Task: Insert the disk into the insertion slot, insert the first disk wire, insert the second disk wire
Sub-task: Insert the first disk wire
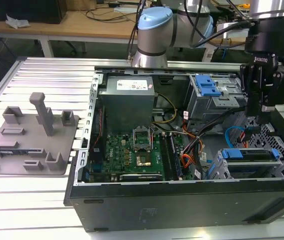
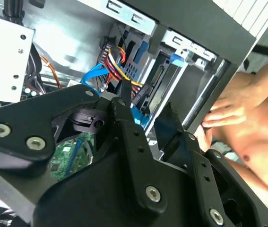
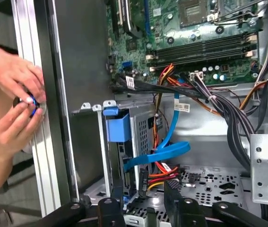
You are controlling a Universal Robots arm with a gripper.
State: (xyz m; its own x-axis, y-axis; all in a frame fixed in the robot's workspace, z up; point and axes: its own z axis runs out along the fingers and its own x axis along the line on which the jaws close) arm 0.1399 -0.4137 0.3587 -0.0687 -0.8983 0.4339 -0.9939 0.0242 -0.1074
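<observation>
Gripper [image 1: 260,119]: black, two fingers, jaws spread apart and gripping nothing. Mounted on grey and light-blue arm [image 1: 154,30]. Hanging inside open computer case [image 1: 182,200], at the exterior view's right, just above the drive cage.

Second disk wire [image 3: 167,171]: bundle of red, black and yellow strands ending in a small dark plug. Plug close to the gripper's fingertips and just beside the disk's rear edge. Whether seated cannot be told.

First disk wire [image 3: 171,124]: light-blue flat cable, looping down from the board side toward the disk's rear. End connection not discernible.

Disk [image 1: 247,154]: silver drive in bright blue carrier, seated inside the insertion slot [image 1: 221,171], a grey perforated cage in the case's corner at the exterior view's lower right.

Latch [image 1: 207,86]: blue, ridged, atop taller grey bay [image 1: 202,105] beyond the cage.

Orange cable [image 1: 187,161]: between cage and motherboard [image 1: 136,150].

Power supply [image 1: 129,100]: grey box above the motherboard.

Hands [image 3: 15,78]: two, a person's, outside the case wall, fingers on a small round blue-ringed part.

Fixture [image 1: 31,135]: grey, moulded, with upright posts, well apart from the case at the exterior view's left.

Counter [image 1: 41,200]: slatted aluminium, bearing case and fixture.
</observation>
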